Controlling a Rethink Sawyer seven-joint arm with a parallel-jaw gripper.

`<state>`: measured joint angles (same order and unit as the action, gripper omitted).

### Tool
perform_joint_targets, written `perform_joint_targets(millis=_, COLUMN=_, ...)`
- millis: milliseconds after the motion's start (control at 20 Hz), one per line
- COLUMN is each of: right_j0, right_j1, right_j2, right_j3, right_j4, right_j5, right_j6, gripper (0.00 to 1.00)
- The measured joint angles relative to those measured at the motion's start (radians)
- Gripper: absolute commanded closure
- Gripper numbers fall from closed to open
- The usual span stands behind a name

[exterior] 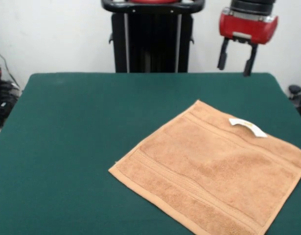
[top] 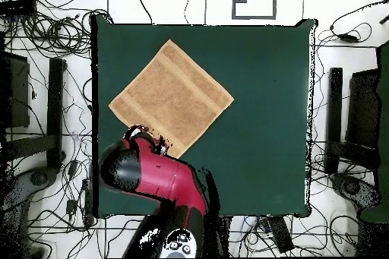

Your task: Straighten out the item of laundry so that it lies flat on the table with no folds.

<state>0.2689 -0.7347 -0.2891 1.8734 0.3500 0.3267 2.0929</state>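
The pincer (exterior: pixel 237 58) hangs in the air at the far right of the front view, above the table's far edge, its two dark fingers (exterior: pixel 222 54) spread apart and holding nothing. It touches neither cloth nor table. Below it and nearer the camera lies the towel (exterior: pixel 214 171), on the right half of the green table (exterior: pixel 72 147), turned so that its corners point like a diamond. The small white label (exterior: pixel 247 127) sits at its far edge, curled up a little from the pile. In the overhead view the red arm (top: pixel 156 180) reaches over the table's edge and covers the towel's corner nearest the robot, so that corner cannot be checked there.

The towel appears already spread out, with no fold showing in either view; only the label stands proud.

The risk from here, as I judge it, is undoing what is done. A further grasp and pull on a corner could drag the terry across the felt and raise a ridge or double an edge over. A descent onto the middle could bunch the cloth between the fingers. In the front view the towel's near corner runs out of frame, so how it lies there is unknown.

Count: one pincer, one arm, one towel, one label, one table.
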Motion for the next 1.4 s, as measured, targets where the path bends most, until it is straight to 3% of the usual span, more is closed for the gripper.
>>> perform_joint_targets(millis=700, right_j0=-0.032, right_j1=0.001, right_j2=0.031, right_j3=0.008, right_j4=-0.176, right_j5=-0.05, right_j6=0.0, gripper=0.0)
perform_joint_targets(millis=1400, right_j0=-0.021, right_j1=0.003, right_j2=0.038, right_j3=0.016, right_j4=-0.212, right_j5=-0.079, right_j6=0.0, gripper=0.0)
